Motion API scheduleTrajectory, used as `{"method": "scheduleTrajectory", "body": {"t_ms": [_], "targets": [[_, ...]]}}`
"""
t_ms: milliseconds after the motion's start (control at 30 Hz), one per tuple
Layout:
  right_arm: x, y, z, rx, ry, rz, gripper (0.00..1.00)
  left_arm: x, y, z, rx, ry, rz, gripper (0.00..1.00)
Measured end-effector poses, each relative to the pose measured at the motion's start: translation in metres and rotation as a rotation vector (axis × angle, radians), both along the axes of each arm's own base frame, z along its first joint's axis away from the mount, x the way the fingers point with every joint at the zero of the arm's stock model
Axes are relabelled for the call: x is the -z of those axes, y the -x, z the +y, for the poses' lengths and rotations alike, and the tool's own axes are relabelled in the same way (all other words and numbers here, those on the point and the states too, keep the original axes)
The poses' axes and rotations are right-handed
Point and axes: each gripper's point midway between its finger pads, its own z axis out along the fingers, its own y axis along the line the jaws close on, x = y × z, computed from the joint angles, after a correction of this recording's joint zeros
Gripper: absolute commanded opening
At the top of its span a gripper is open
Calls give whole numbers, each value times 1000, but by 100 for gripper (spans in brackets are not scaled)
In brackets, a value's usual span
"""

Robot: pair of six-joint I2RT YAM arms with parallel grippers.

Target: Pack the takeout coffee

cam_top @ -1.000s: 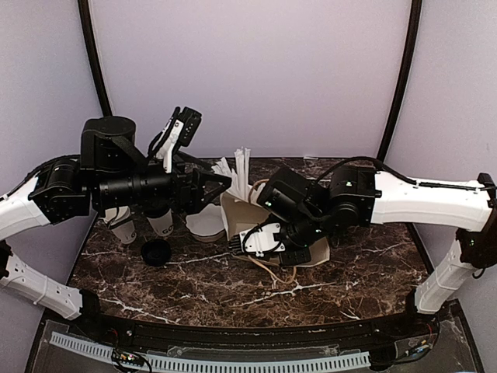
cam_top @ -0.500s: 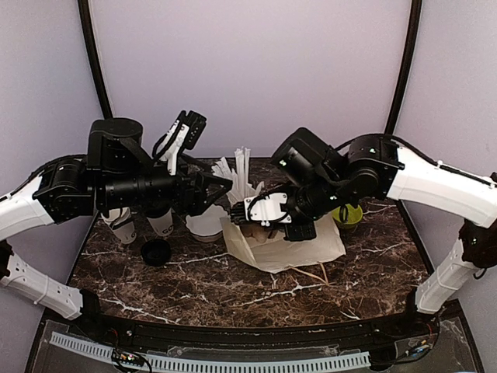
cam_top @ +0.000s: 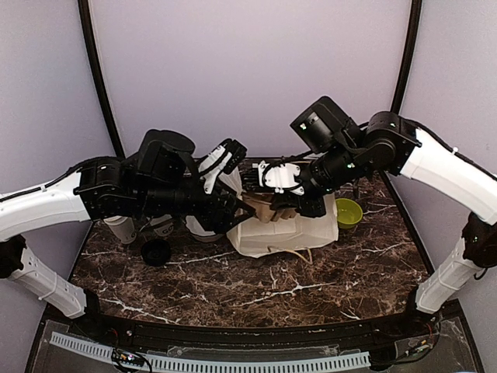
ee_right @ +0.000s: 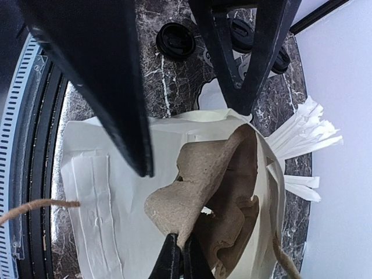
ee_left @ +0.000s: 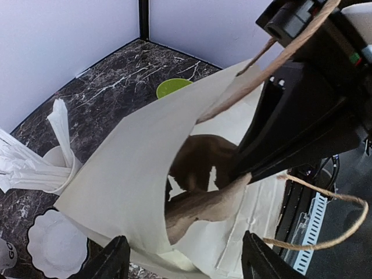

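Two takeout coffee cups (cam_top: pixel 124 231) (cam_top: pixel 162 226), white with black lettering, stand at the table's left, partly hidden under my left arm; their black lids (ee_right: pixel 241 32) show from above in the right wrist view. My right gripper (ee_right: pixel 180 258) is shut on the edge of a brown pulp cup carrier (ee_right: pixel 218 168) that sits in the mouth of a white paper bag (cam_top: pixel 291 233). My left gripper (ee_left: pixel 186 261) is open, one finger on each side of the bag's (ee_left: pixel 125 174) lower mouth edge, touching neither the carrier (ee_left: pixel 203 203) nor the cups.
A white scalloped bowl (cam_top: pixel 203 225) and a fan of white straws (ee_right: pixel 302 133) stand just left of the bag. A loose black lid (cam_top: pixel 156 251) lies in front of the cups. A green bowl (cam_top: pixel 348 211) sits right of the bag. The bag's twine handle (ee_left: pixel 325 221) hangs loose.
My right arm has risen and swung toward the back, still gripping the carrier, pulling the bag up. My left arm has moved right, bringing its open fingers to the bag's mouth.
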Motion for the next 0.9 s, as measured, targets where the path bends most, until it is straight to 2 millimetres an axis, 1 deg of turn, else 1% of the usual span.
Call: {"method": "scheduleTrajectory", "body": {"t_ms": [33, 133, 267, 367, 433, 467, 533, 600, 733, 800, 900], "targets": [[1, 1, -2, -1, 6, 9, 0, 4, -2, -2, -5, -15, 4, 64], [5, 5, -5, -13, 20, 34, 0, 12, -8, -5, -24, -45, 5, 61], [7, 16, -8, -56, 29, 67, 0, 15, -11, -3, -43, -58, 0, 60], [4, 23, -14, -85, 28, 83, 0, 14, -12, -3, -45, -58, -1, 59], [0, 25, -18, -99, 20, 93, 0, 14, -11, -4, -40, -54, 1, 62], [-1, 27, -21, -108, 18, 104, 0, 14, -12, -3, -41, -53, 1, 67], [-6, 28, -27, -120, 12, 132, 0, 13, -13, -3, -41, -51, 2, 71], [-14, 27, -34, -129, -10, 168, 0, 12, -15, -3, -38, -40, 6, 73], [-29, 19, -43, -142, -61, 235, 0, 6, -13, -9, -6, -2, 12, 74], [-26, 18, -43, -155, -65, 278, 0, 2, -11, -13, 10, 17, 13, 74], [-13, 20, -43, -179, -47, 380, 0, -2, -11, -14, 20, 30, 15, 74]]}}
